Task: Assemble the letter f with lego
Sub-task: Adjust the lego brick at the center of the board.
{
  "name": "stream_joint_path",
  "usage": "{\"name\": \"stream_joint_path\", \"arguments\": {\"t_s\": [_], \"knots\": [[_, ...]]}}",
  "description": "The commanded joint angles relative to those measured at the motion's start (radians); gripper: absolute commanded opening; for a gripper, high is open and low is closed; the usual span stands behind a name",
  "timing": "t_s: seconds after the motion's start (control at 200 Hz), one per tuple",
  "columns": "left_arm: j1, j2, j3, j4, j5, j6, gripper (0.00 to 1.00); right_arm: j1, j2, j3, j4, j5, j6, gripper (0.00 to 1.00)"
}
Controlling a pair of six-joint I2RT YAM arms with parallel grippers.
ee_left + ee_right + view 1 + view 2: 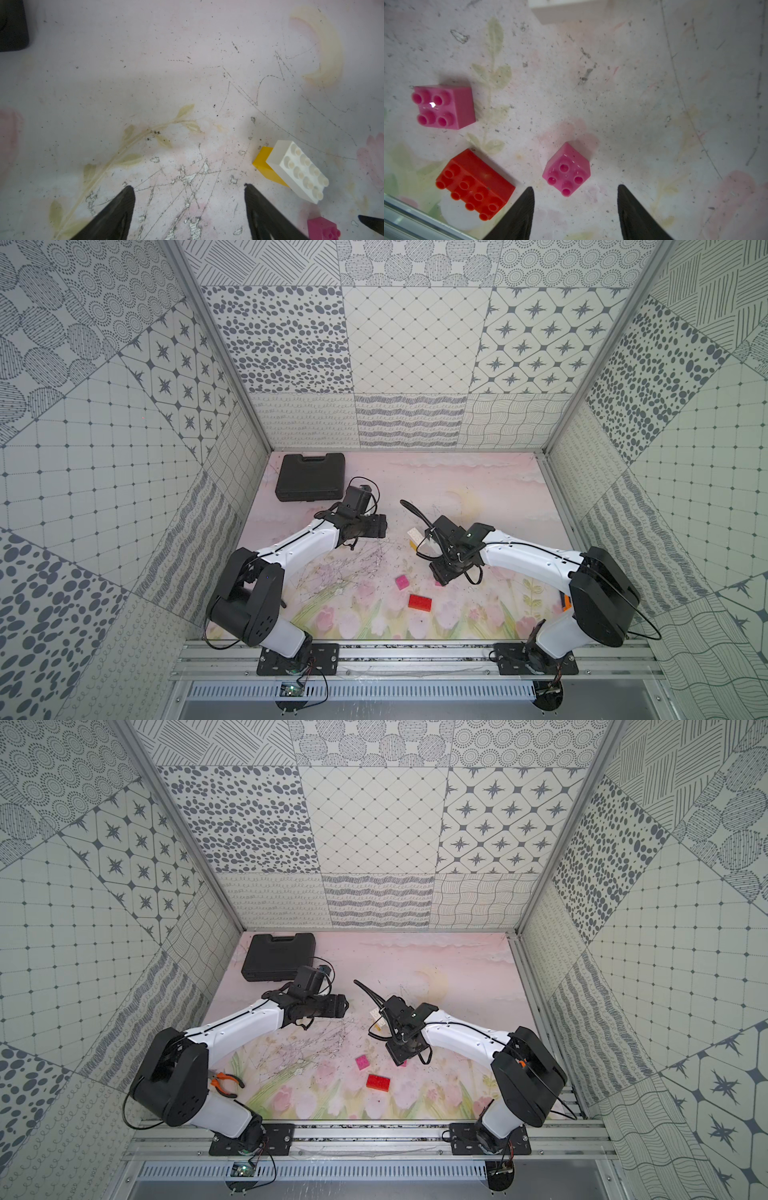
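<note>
**Right claw over a skewed pink brick — a corner grip is the risk**

Far left of the white brick (299,170), which sits on the yellow brick (262,162) mid-table (478,489), lie the black case (309,477) and, nearer the front rail, orange-handled pliers (226,1081); neither blocks anything. Just left of that stack the left claw (188,186) hangs spread and empty, so nothing braces the stack. In front of the stack lie a second pink brick (443,107) and the red brick (475,185); the red one is just beside one finger and could be nudged on descent. Front-right of the stack the right claw (575,187) is spread, holding nothing, above a pink brick (566,168) turned diagonally to its jaws — closing on corners would likely spin it away. The white brick overhangs the yellow, so pressing there may tip the stack.
</note>
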State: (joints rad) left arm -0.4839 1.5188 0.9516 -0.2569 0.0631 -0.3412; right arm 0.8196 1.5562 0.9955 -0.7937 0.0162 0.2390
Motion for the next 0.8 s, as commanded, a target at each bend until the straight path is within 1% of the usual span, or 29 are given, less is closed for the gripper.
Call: {"name": "stream_joint_path", "arguments": {"t_s": [0.0, 0.105, 0.33, 0.795], "knots": [[0.001, -0.013, 0.008, -0.04, -0.022, -0.002, 0.83, 0.007, -0.01, -0.024, 0.067, -0.012, 0.018, 0.64], [0.001, -0.008, 0.018, -0.049, -0.024, 0.002, 0.83, 0.009, 0.005, -0.03, 0.077, -0.016, 0.019, 0.6], [0.0, -0.003, 0.029, -0.057, -0.024, 0.008, 0.83, 0.012, 0.014, -0.046, 0.078, -0.022, 0.023, 0.58], [0.0, -0.002, 0.028, -0.056, -0.015, 0.008, 0.81, 0.024, 0.048, -0.062, 0.084, 0.015, 0.023, 0.58]]}}
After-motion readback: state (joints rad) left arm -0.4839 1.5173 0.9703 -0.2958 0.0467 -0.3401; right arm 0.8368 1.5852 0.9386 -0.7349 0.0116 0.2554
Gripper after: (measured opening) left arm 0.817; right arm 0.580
